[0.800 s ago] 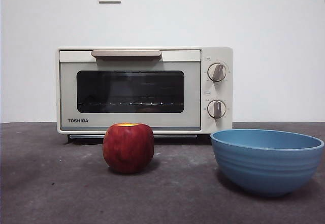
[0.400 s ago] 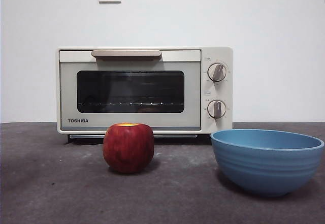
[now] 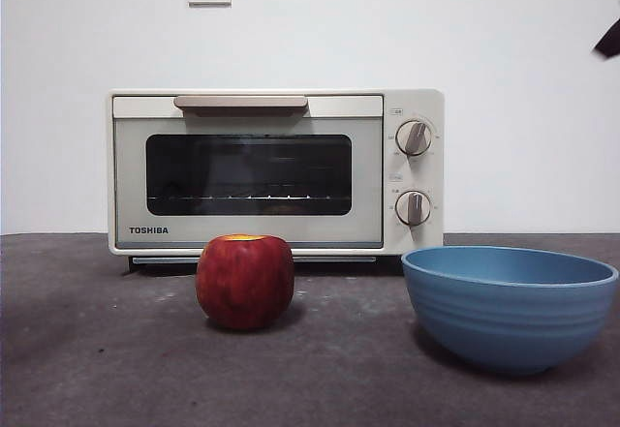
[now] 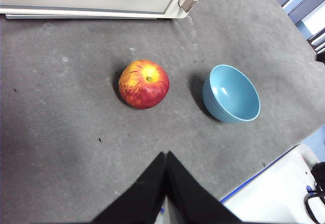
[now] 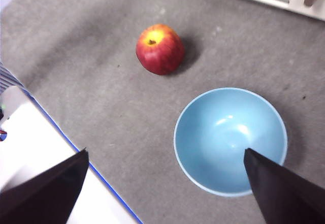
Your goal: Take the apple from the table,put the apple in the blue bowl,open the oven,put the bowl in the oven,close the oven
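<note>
- The apple [image 3: 245,282] sits on the table [image 3: 97,350], left of the empty blue bowl [image 3: 510,306].
- The oven [image 3: 276,171] stands closed behind them.
- Left gripper [image 4: 166,155]: jaws together.
- Right gripper [image 5: 165,158]: jaws wide apart, above the bowl.

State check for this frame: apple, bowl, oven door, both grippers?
apple: on the table, ungrasped.
bowl: upright, empty, apart from the apple.
oven: door shut.
left gripper: shut, above the table, holding nothing.
right gripper: open, above the bowl, holding nothing.

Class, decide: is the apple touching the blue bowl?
Apart. The left wrist view shows bare table between the apple and the blue bowl; the front view agrees.
</note>
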Controlling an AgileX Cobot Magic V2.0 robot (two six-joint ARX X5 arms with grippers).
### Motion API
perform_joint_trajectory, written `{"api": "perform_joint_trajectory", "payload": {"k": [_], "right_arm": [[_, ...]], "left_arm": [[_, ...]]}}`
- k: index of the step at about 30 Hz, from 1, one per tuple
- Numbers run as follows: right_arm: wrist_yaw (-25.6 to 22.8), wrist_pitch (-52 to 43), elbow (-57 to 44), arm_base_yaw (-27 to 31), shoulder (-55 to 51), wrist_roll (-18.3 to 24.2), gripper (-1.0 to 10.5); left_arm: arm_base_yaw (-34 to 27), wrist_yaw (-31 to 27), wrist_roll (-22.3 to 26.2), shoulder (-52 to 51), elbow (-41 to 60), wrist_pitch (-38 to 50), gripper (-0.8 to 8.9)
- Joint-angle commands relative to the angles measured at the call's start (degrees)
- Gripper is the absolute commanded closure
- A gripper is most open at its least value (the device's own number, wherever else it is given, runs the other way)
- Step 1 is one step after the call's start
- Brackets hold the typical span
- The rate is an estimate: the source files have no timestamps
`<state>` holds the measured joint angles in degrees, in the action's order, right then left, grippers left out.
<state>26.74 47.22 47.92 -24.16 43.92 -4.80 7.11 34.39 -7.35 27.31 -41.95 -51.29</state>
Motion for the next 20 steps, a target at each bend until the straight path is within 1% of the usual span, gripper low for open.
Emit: {"api": "perform_joint_trajectory", "payload": {"k": [1,4,8,11,15,20], "right_arm": [[-0.1,-2.8,1.0,-2.1,3.0,-1.2,4.6],[-0.6,-6.1,1.9,-5.2,6.8,-2.5,4.6],[-5.1,-9.5,5.2,-10.1,13.6,-2.7,4.6],[-7.0,-11.0,8.6,-13.1,19.5,-2.7,4.6],[-10.7,-11.3,14.1,-16.2,28.0,-2.3,4.6],[-13.6,-11.9,20.8,-19.3,38.0,-2.3,4.6]], "left_arm": [[0.1,0.1,0.8,0.3,-1.4,0.3,8.06],[0.1,0.1,0.8,0.3,-1.4,0.3,8.06],[0.1,0.1,0.8,0.3,-1.4,0.3,8.06],[0.1,0.1,0.8,0.3,-1.4,0.3,8.06],[0.1,0.1,0.8,0.3,-1.4,0.3,8.06],[0.1,0.1,0.8,0.3,-1.4,0.3,8.06]]}}
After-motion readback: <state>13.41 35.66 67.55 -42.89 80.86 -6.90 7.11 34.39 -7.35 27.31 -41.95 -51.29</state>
